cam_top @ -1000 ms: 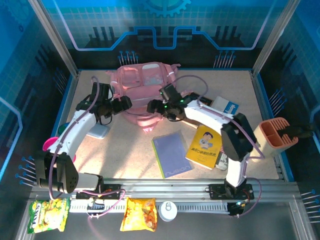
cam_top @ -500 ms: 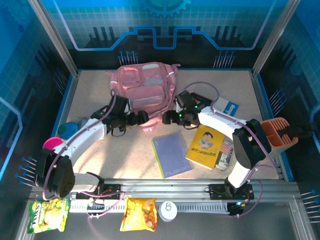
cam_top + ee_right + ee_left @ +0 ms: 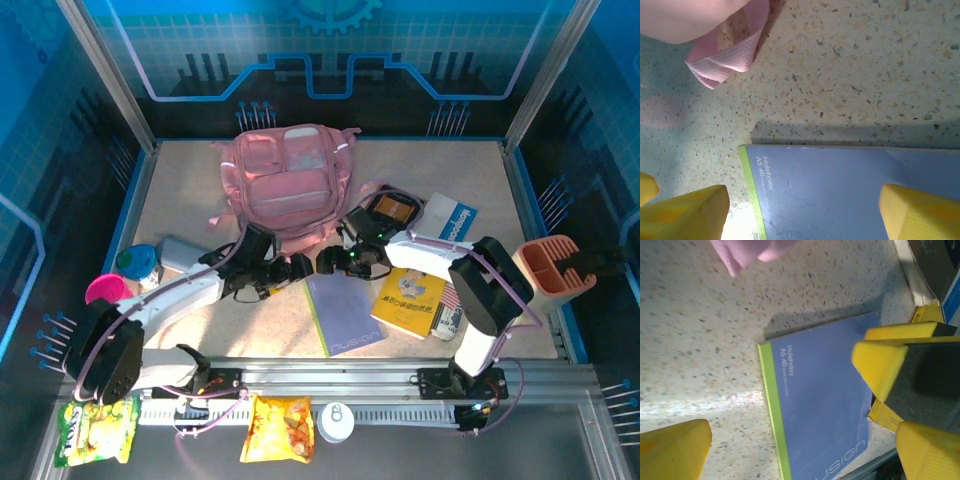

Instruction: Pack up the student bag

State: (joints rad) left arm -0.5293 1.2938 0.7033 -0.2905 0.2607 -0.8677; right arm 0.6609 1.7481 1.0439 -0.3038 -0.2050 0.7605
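Student bag [image 3: 288, 185]: pink backpack, lying flat at the far centre of the speckled table [image 3: 450, 165], pocket panels up, one loose strap end [image 3: 725, 55] trailing towards the near side. Left gripper [image 3: 298, 268]: low over the table just near of the bag, yellow fingers [image 3: 675, 447] spread wide, nothing between them. Right gripper [image 3: 328, 262]: facing the left one, close beside it, fingers [image 3: 920, 210] likewise spread and empty. Blue notebook [image 3: 345, 312]: green spine, flat on the table, its far corner under both grippers; contact cannot be told. Yellow book [image 3: 408, 300]: just right of the notebook. Orange pen holder [image 3: 545, 268]: at the right edge.
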